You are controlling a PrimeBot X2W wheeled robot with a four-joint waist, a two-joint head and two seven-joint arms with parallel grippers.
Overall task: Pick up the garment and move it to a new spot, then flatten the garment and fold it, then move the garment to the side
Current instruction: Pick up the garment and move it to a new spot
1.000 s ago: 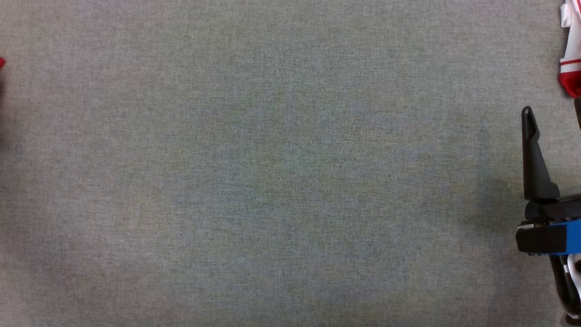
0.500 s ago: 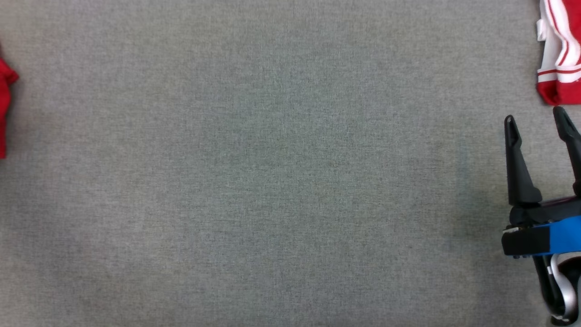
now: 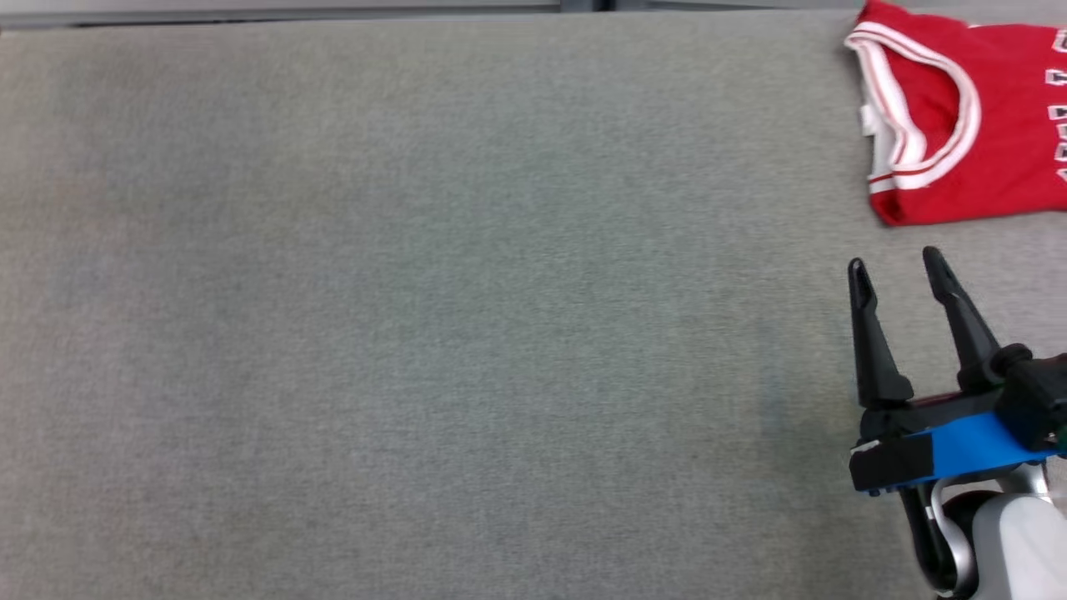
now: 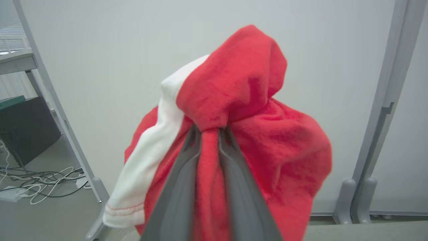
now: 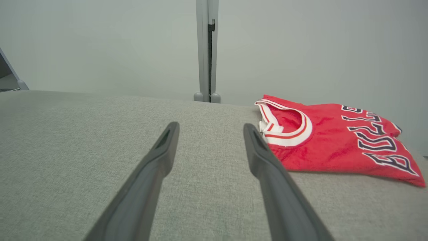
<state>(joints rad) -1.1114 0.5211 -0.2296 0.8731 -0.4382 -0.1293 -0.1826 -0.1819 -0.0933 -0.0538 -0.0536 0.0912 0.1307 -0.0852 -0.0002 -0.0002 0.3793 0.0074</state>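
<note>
The grey cloth-covered table (image 3: 417, 333) spread wide. At the table's far right corner lay a folded red jersey (image 3: 975, 158) (white-trimmed neck, dark lettering), flat on the cloth. A second red garment (image 4: 277, 140) with a white band was bunched up off the table, pinched between the closed fingers of the left gripper (image 4: 210, 132), with a strip of the table's top showing low behind it. The right gripper (image 3: 894, 260) hovered over the table's right side, just short of the jersey, fingers spread and empty.
</note>
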